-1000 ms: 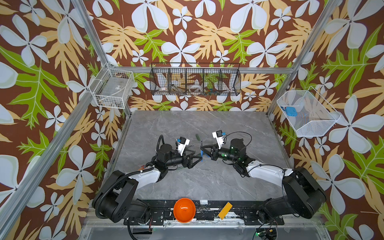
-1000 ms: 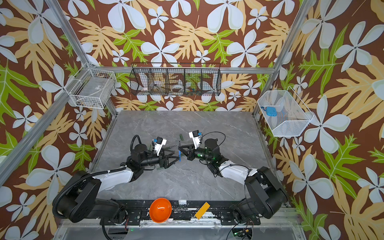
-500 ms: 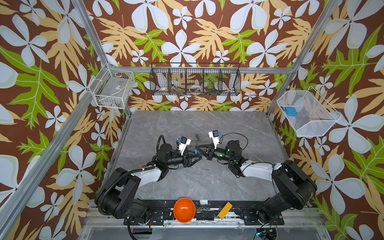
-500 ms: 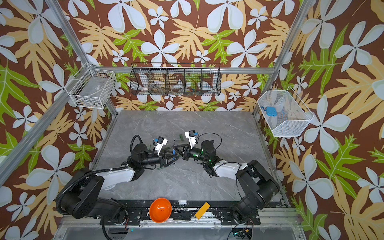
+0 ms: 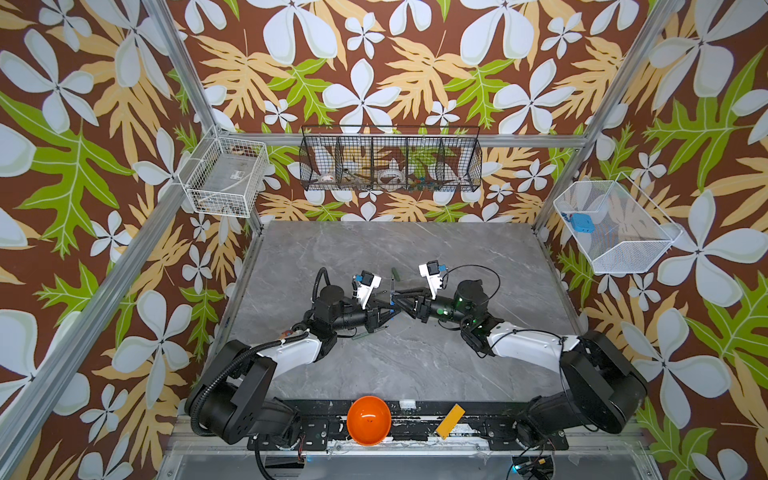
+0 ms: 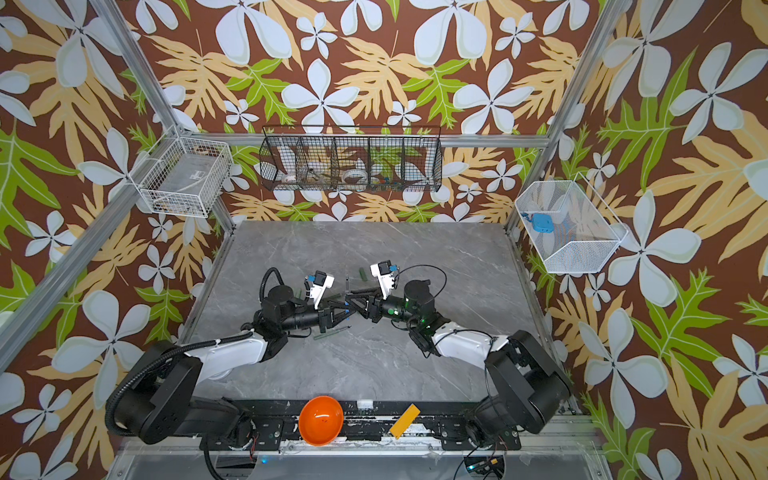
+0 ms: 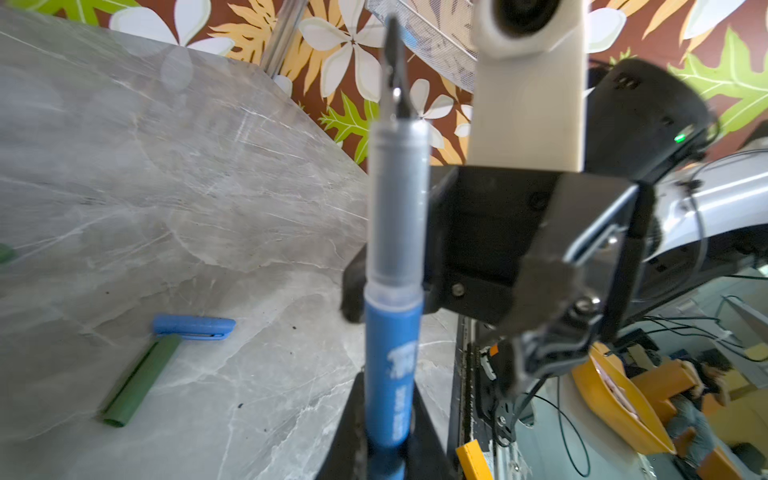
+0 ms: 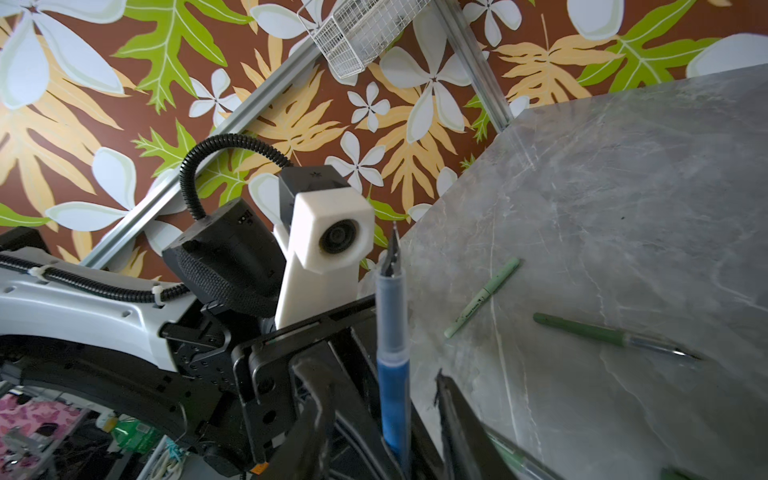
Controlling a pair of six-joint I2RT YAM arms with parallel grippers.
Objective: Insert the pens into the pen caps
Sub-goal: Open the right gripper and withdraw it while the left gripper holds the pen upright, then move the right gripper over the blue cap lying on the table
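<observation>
- The left tool [image 7: 388, 428] is clamped tight on the blue pen [image 7: 395, 257], gripping the blue barrel low down. The clear section and dark nib rear up and away, well off the bench [image 5: 415, 361].
- The right tool [image 8: 386, 419] sits nose to nose with it. Its jaws stand narrowly apart on either side of the same barrel, with a sliver of gap each way, so it looks to be carrying nothing. The pen hangs on the left tool alone.
- Now the one that matters: the blue cap [image 7: 193, 328] lies flat on the bench, below the blue pen and off to one side, clearly apart from it.
- The cap's long axis runs along the bench while the pen's axis stands up out of it, so the two are crossed, not in line. Which end of the cap is open cannot be told from here.
- A dark green cap [image 7: 141, 382] lies just beside the blue cap, its end almost touching, so a pick there looks crowded.
- Both tools meet at the blue pen, so neither arm is plainly nearer the cap. The right tool is the free one, and the fetch likely falls to it.
- A dark green pen [image 8: 611, 336] and a pale green pen [image 8: 482, 297] lie flat on the bench, apart from the blue pen.
</observation>
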